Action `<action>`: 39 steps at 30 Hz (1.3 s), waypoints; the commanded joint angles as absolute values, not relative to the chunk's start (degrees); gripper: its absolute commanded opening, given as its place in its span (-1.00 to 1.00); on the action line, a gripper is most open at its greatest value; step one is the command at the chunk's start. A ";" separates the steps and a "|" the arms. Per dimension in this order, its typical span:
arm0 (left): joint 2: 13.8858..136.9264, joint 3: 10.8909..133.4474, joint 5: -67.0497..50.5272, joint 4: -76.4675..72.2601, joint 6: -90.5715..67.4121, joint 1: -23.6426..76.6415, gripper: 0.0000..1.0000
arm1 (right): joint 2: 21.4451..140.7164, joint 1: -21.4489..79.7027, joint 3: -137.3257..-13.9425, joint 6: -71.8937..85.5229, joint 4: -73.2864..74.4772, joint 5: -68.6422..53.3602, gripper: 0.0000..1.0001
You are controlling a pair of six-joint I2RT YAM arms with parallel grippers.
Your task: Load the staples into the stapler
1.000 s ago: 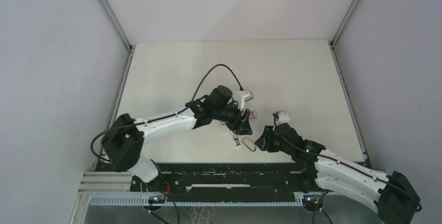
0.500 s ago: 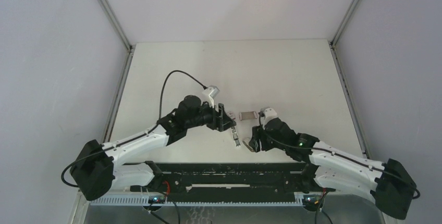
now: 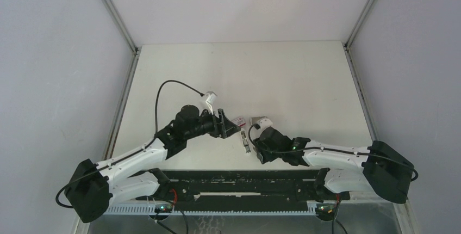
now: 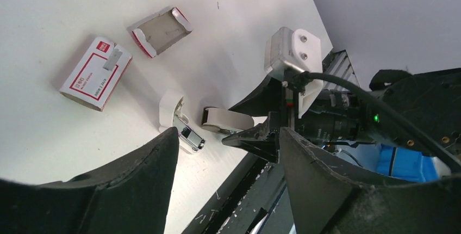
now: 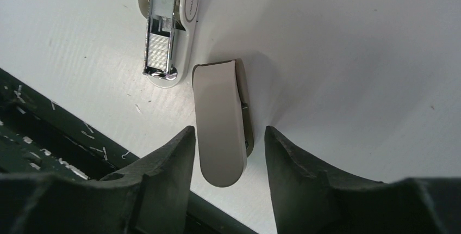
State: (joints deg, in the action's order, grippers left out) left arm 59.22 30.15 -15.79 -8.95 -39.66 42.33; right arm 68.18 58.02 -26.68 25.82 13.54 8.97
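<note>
Right gripper [image 5: 228,131] about half open, straddling beige lid [image 5: 220,119] (likely lining up to close it). Staples [image 5: 159,49] sit in open stapler [image 5: 190,5] channel, just beside lid, near table [image 5: 353,54] front edge. Left gripper [image 4: 228,133] open, empty, held clear.

Plastic, bright metal and cardboard
The stapler [image 5: 163,32] is smooth white plastic around shiny metal; the box [image 4: 95,73] is matt printed cardboard.
</note>
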 commanded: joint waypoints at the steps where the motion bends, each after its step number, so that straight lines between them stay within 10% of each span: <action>1: 56.69 28.51 -15.52 -12.33 -43.73 41.77 0.44 | 70.18 60.28 -29.37 24.43 12.22 12.59 -0.10; 16: 52.76 20.65 -19.73 -21.12 -56.60 41.79 0.42 | 65.57 62.93 -31.55 20.28 13.78 10.95 -0.76; 39: 60.87 19.83 -27.30 -27.33 -63.73 46.33 0.41 | 50.77 66.03 -33.10 6.72 6.84 0.76 -0.83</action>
